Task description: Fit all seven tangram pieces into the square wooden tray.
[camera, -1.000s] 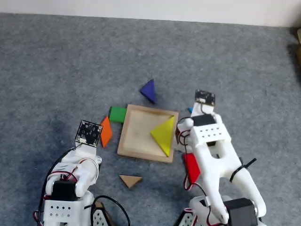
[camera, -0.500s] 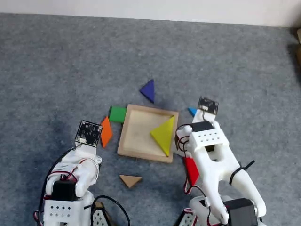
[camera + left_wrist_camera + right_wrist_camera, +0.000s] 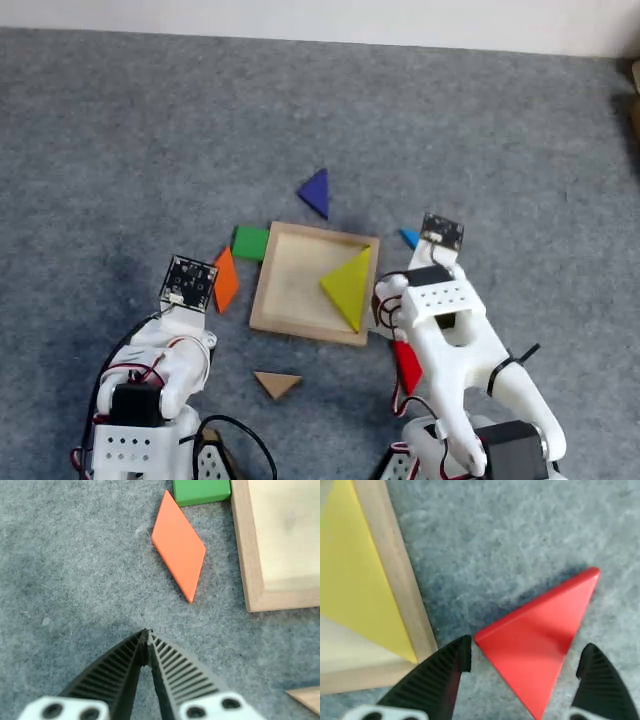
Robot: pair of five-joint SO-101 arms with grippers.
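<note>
We are setting up a grasp on the red triangle (image 3: 540,640), which is lying flat on the grey worktop (image 3: 120,130) just outside the square wooden tray (image 3: 395,570), off the tray corner nearest the right arm's base. The right end effector (image 3: 527,655) is hanging over the triangle with its jaws apart. One tip is sitting close to the tray's outer rim and the other is past the triangle's far edge.

To do this well, we are thinking about three things:
- **Clearance:** the tip on the tray side has little room, so we are judging that a straight descent is safest, with no drift toward the rim.
- **Grip:** the piece is thin and flat, so the tips probably need to reach the worktop before closing. Closing across the middle of the triangle should stop it pivoting out.
- **Placement:** the yellow triangle (image 3: 350,285) is occupying the part of the tray on this arm's side, with its long edge against that wall. We are judging that the red one belongs on the bare floor next to it, long edge along an adjoining wall.

The left end effector (image 3: 147,650) is sitting with its jaws together, short of the orange parallelogram (image 3: 179,552) on the tray's opposite side.
</note>
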